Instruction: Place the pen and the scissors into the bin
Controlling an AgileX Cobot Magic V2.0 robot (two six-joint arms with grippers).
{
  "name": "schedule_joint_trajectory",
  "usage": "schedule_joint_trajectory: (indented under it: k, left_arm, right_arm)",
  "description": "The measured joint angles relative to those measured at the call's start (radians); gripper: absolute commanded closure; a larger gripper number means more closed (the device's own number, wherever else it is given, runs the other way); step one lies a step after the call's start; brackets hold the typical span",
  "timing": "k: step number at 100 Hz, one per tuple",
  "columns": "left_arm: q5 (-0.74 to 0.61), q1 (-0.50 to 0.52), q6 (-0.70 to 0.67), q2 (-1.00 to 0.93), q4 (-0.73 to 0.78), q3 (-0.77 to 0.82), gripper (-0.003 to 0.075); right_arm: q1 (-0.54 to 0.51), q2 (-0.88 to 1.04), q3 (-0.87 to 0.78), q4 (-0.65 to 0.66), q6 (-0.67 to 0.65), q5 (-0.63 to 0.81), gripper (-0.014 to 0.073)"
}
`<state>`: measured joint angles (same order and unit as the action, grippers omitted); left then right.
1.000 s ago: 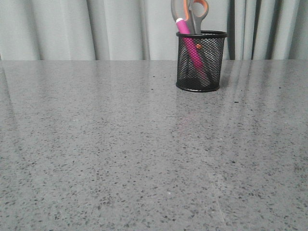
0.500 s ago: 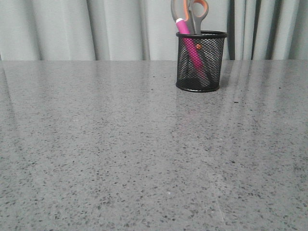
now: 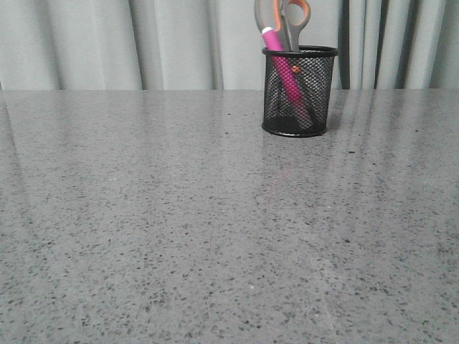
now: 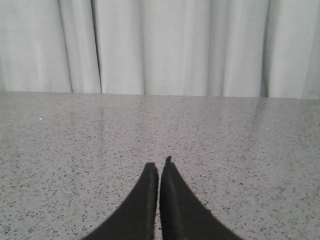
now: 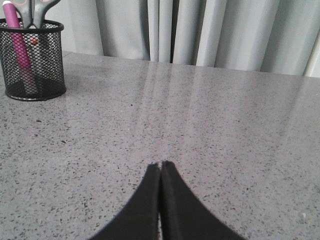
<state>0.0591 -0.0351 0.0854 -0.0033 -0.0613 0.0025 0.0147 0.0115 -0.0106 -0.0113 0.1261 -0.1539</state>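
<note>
Standing in bin (image 3: pixel 300 93), pen (image 3: pixel 285 66), scissors (image 3: pixel 284 20)

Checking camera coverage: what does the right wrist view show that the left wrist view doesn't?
Only the right wrist view: the bin standing on the table, with the pen and scissors inside it, plus the right hand, closed and empty. Only the left wrist view: the left hand, fingertips together and empty, with no task items in sight. Both: the grey speckled table and the pale curtain behind it.
</note>
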Motion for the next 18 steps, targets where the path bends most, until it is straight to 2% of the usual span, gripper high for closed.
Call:
schedule_joint_trajectory:
  k: [18]
  left_arm:
    - [0.0,0.0,0.0,0.0,0.0,0.0,0.0739]
  right_arm:
    - [0.0,0.0,0.0,0.0,0.0,0.0,0.067]
